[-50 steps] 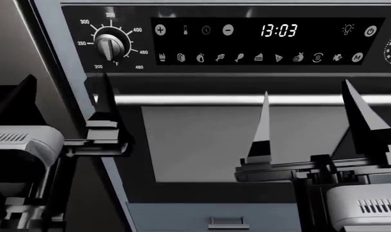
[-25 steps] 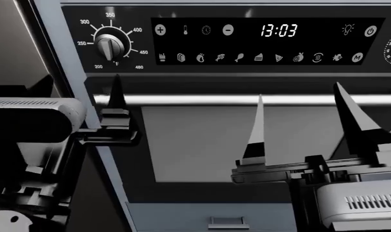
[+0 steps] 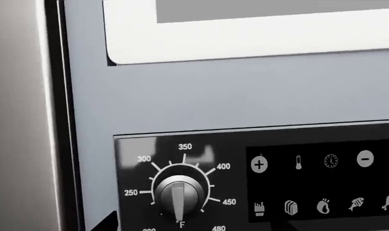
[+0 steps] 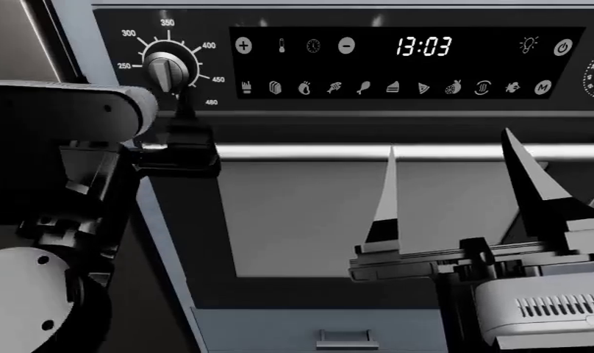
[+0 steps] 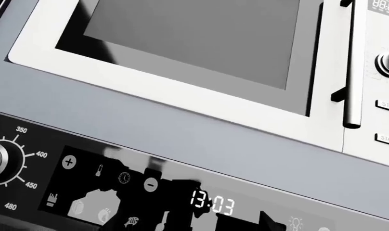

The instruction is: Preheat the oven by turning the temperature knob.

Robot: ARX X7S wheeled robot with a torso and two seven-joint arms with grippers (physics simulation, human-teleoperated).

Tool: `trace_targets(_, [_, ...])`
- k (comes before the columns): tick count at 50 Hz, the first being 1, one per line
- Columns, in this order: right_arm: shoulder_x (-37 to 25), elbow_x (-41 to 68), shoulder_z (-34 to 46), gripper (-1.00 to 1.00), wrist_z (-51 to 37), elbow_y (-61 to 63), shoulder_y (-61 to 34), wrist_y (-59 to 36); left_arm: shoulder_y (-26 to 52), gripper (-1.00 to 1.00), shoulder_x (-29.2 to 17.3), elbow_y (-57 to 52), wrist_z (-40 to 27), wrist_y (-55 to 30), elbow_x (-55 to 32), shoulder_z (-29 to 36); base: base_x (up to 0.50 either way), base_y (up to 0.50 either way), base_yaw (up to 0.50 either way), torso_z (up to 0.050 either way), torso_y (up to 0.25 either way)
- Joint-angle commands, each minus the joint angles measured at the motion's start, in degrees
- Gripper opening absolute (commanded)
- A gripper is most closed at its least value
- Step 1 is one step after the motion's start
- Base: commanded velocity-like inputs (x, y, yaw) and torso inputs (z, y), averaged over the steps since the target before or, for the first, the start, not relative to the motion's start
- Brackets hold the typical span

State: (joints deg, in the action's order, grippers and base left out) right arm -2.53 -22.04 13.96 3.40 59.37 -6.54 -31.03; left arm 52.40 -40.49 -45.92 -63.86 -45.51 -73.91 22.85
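The right gripper stands open, near, before the oven door — idle. Farther left, the left gripper — open or closed, I cannot tell — points just below the temperature knob, at the control panel's far-left end, its pointer downward.

Silver-and-black temperature knob ringed by white numbers, black control panel, white-framed microwave
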Motion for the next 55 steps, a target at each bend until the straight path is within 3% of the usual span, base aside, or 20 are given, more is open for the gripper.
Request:
trace_targets(1, [-0.35, 0.13, 0.47, 1.00, -0.41, -0.20, 0.04, -0.02, 3.74, 1.00, 1.52, 6.16, 2.84, -1.38, 0.83, 1.60, 0.00, 0.00, 0.00, 0.000, 0.000])
trace_targets(20, [-1.39, 0.54, 1.32, 1.00, -1.69, -0.47, -0.07, -0.32, 4.25, 1.00, 3.15, 13.34, 5.60, -0.93, 2.37, 2.61, 0.00, 0.00, 0.00, 0.000, 0.000])
trace_targets(55, [-2.64, 1.65, 1.99, 1.00, -3.10, -0.78, -0.17, -0.75, 5.98, 1.00, 4.48, 15.56, 6.10, -1.59, 1.94, 3.83, 0.00, 0.00, 0.00, 0.000, 0.000])
